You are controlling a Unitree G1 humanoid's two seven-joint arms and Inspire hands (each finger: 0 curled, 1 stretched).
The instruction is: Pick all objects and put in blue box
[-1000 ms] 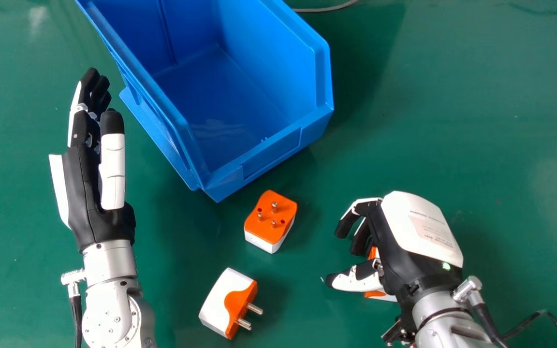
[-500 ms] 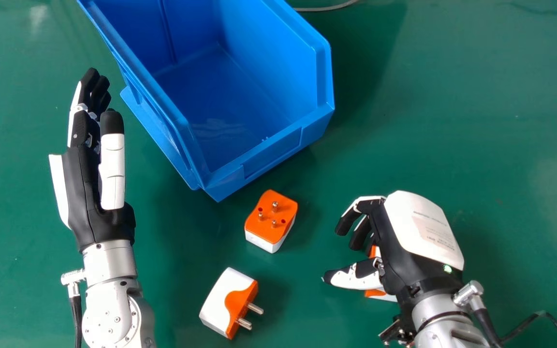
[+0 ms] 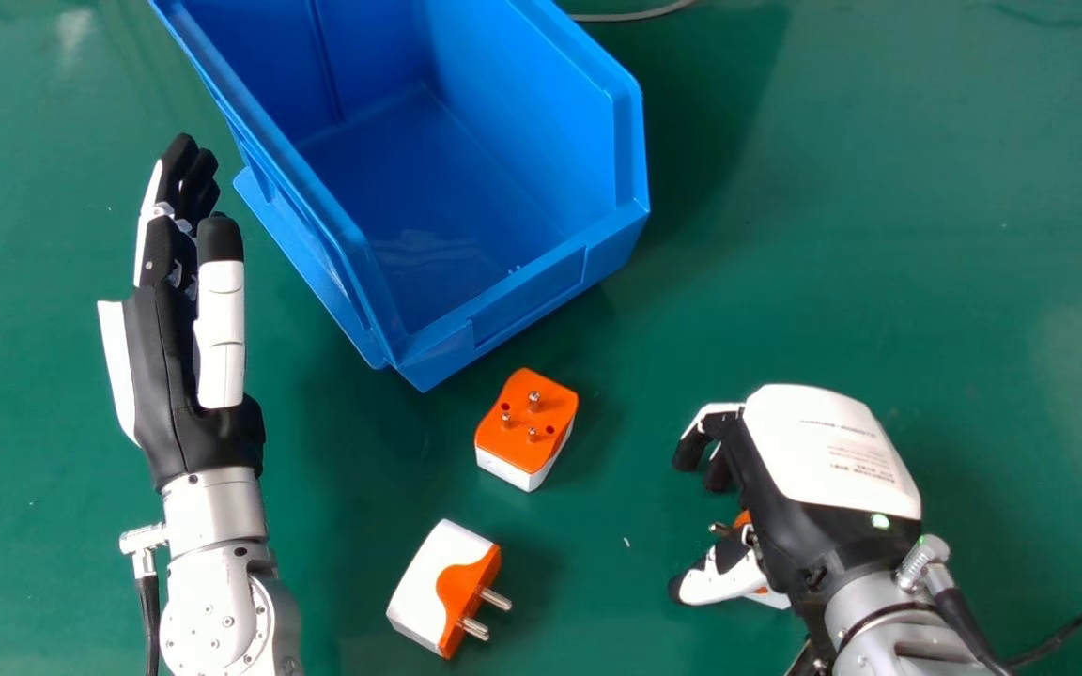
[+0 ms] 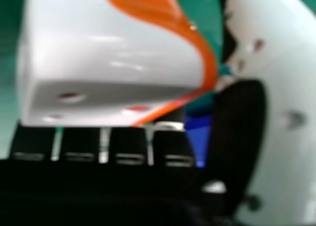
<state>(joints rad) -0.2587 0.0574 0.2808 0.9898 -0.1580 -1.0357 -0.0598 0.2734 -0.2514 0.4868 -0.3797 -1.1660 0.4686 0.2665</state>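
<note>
Has drawn right hand point(image 3: 827, 460) rightward and back, with fingers point(image 3: 689, 453) curled, seemingly round an adapter point(image 4: 118, 53) — best firm up thumb pressure before lifting.

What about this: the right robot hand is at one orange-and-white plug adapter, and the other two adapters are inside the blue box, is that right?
Not quite. The head view shows the other two, the pins-up adapter and the sideways-pinned adapter, on the green table, outside the blue box. The right robot hand is indeed at one orange-and-white plug adapter.
</note>
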